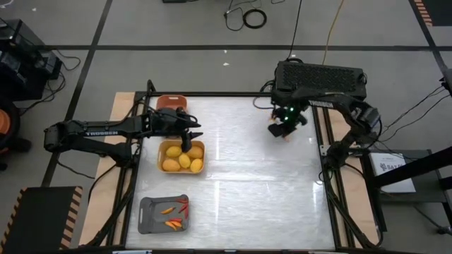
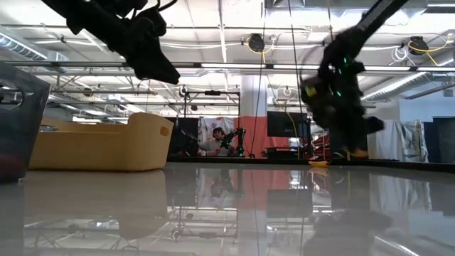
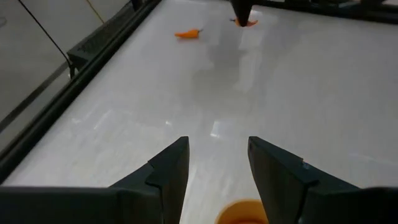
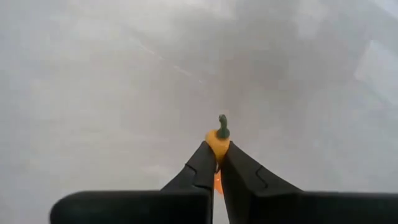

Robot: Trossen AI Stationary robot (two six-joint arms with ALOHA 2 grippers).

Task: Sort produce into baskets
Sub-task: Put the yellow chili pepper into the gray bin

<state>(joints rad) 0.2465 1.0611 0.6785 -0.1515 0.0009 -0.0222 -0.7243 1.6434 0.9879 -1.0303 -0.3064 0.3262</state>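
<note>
Three baskets line the table's left side: salmon-orange [image 1: 171, 102] at the far end, yellow [image 1: 181, 156] holding several yellow-orange fruits [image 1: 185, 161], and grey [image 1: 164, 214] holding orange and red sticks [image 1: 171, 224]. My left gripper [image 1: 192, 135] hovers open above the yellow basket, with one fruit [image 3: 242, 213] below its fingers. My right gripper [image 1: 284, 132] is at the far right of the table, shut on a small orange chili-like piece [image 4: 216, 139]. A second orange piece [image 3: 188, 34] lies flat on the table near it. My right gripper pinches the orange piece between its two fingertips [image 4: 202, 163], on the body just behind the green stem [image 4: 222, 127]. The fingers come steeply from above. The stem end sticks out past the fingertips toward the table. The rest of the piece is hidden between the fingers.
The wide white tabletop [image 1: 261, 190] lies bare between the baskets and the right arm. Black frame rails [image 1: 326, 176] run along the table's sides. A person sits in the room far behind the table [image 2: 215, 140].
</note>
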